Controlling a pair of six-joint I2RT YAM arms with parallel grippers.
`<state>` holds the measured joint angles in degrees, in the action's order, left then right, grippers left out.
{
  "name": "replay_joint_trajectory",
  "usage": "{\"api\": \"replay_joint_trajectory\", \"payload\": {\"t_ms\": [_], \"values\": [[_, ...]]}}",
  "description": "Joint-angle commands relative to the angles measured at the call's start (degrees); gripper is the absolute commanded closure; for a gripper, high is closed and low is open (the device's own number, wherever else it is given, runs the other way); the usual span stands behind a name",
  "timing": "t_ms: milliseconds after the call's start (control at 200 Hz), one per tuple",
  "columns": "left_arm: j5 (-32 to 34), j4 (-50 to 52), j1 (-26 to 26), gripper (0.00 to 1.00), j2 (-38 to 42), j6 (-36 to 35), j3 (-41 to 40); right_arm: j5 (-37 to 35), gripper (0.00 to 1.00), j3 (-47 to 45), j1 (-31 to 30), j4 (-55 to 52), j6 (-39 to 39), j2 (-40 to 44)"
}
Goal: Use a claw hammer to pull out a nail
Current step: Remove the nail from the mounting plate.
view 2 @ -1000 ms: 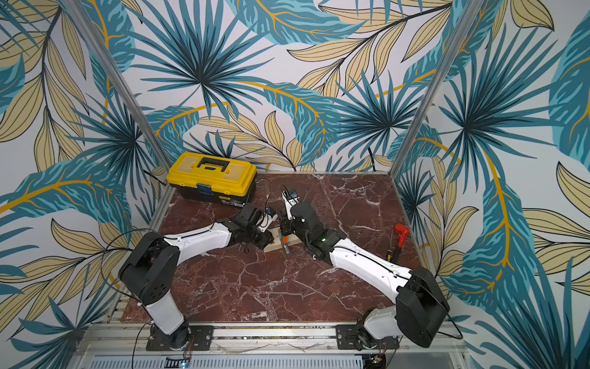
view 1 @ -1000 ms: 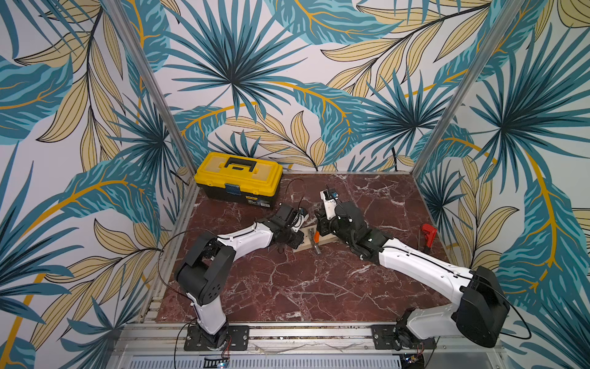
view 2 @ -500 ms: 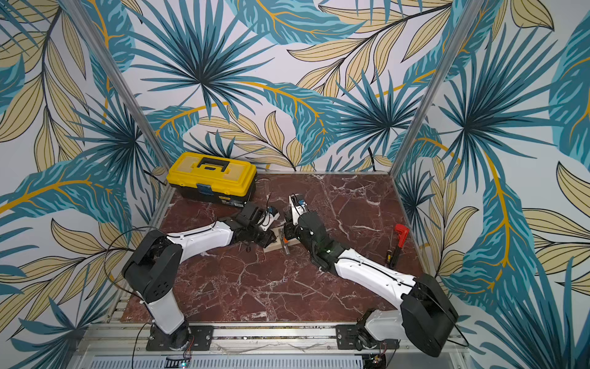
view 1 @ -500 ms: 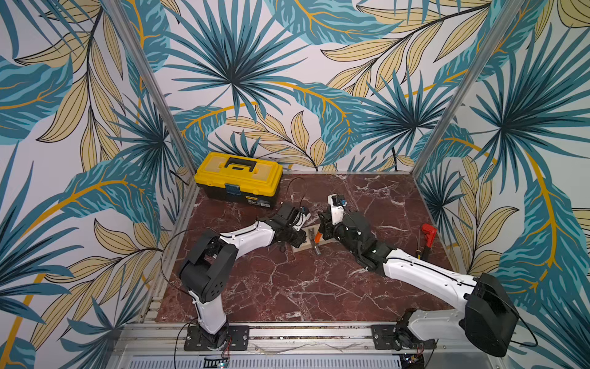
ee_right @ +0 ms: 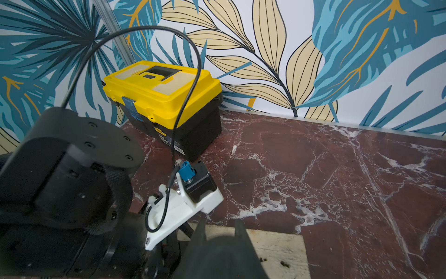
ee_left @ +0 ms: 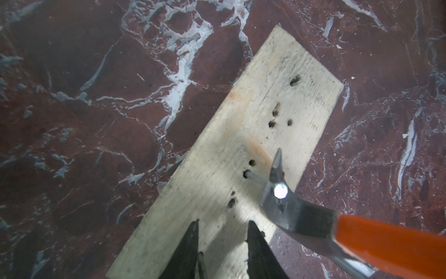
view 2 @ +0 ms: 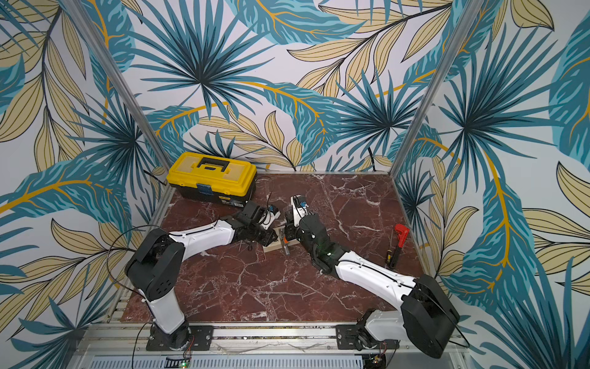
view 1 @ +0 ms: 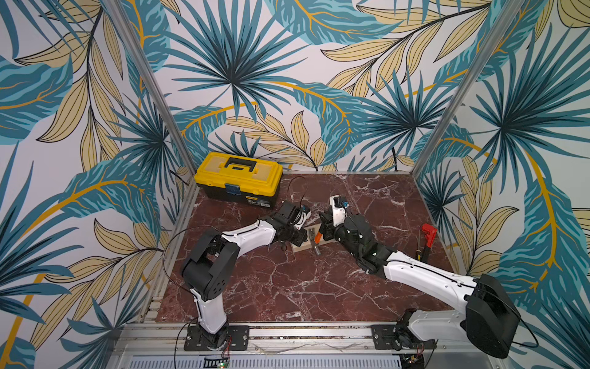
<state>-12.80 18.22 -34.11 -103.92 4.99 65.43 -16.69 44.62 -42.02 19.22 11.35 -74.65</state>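
On the pale wooden board point(ee_left: 241, 135) a nail point(ee_left: 257, 178) leans out of its hole, its shiny head caught in the fork of the claw hammer point(ee_left: 301, 217). The hammer has a silver head and an orange shaft. My right gripper point(view 1: 322, 236) is shut on the hammer point(view 1: 317, 240); in the right wrist view its fingers point(ee_right: 201, 232) close round a dark mass and the hammer head is hidden. My left gripper point(ee_left: 223, 224) stands open with its fingertips over the board's near end, and only wood shows between them. Both top views show the two grippers meeting over the board point(view 2: 271, 248).
A yellow and black toolbox point(view 1: 238, 179) stands shut at the back left. A red-headed wrench point(view 1: 427, 233) and a screwdriver point(view 1: 419, 247) lie near the right wall. Dark red marble floor point(view 1: 287, 281) spreads in front of the board. A cable point(ee_right: 188, 79) loops above the left wrist.
My right wrist has shifted a little to the right and lower, with the hammer still in it. The left arm has hardly moved.
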Motion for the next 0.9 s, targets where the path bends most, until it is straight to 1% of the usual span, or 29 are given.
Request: {"api": "replay_joint_trajectory", "payload": {"t_ms": [0,165,601,896], "values": [[1.19,10.69,-0.43,0.65,-6.20,1.37,-3.12,-1.07,1.00,-2.55,-0.34,-2.83,-0.84,0.29],[2.37,12.15,-0.43,0.66,-7.10,2.15,-2.11,-0.78,1.00,-3.00,-0.43,-2.23,-0.82,0.45],[2.17,13.87,-0.39,0.66,-8.69,2.74,-1.10,-1.61,1.00,-5.23,-0.73,0.35,-0.79,0.08],[2.23,15.06,-0.43,0.68,-9.81,3.07,-0.26,-3.44,1.00,-8.31,-1.21,2.99,-0.51,0.16]]}}
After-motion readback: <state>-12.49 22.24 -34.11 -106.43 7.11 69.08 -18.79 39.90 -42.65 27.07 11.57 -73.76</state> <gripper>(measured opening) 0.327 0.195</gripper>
